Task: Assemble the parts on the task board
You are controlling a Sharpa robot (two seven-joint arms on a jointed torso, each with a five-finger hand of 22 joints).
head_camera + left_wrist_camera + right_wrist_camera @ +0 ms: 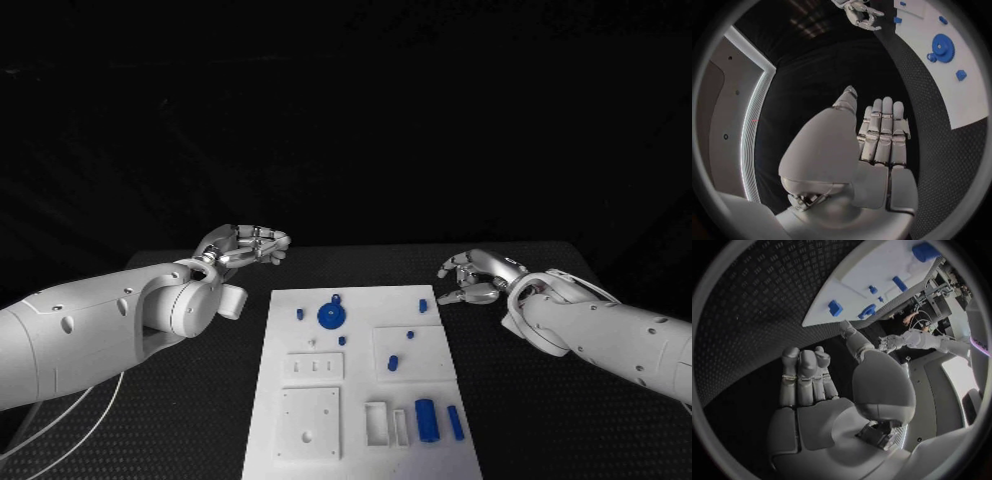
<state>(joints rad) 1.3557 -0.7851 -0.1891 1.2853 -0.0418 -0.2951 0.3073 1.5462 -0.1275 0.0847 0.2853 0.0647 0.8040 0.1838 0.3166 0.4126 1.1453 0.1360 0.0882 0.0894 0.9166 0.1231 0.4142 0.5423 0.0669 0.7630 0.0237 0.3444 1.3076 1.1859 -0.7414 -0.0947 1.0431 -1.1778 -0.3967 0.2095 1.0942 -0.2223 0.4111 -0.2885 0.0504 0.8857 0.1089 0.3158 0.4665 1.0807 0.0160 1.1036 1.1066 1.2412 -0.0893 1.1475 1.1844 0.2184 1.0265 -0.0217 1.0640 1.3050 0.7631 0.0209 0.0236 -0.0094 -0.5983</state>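
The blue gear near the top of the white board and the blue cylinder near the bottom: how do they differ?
The blue gear is flat and round, lying in the board's far half; the blue cylinder is long and narrow, lying in the near half. The gear sits left of the board's middle, the cylinder right of it. The gear has a small knob beside its far edge; the cylinder lies beside a thinner blue rod. Both are blue and rest on the task board, touched by neither hand.

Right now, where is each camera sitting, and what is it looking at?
Head view: sits on the robot's head, looks down at the white task board; both arms show, with the left robot hand and right robot hand.
Left wrist view: sits behind the left robot hand, looks past its fingers toward the board's edge.
Right wrist view: sits behind the right robot hand, looks toward the board.
Shared: the blue gear appears in head and left wrist views.
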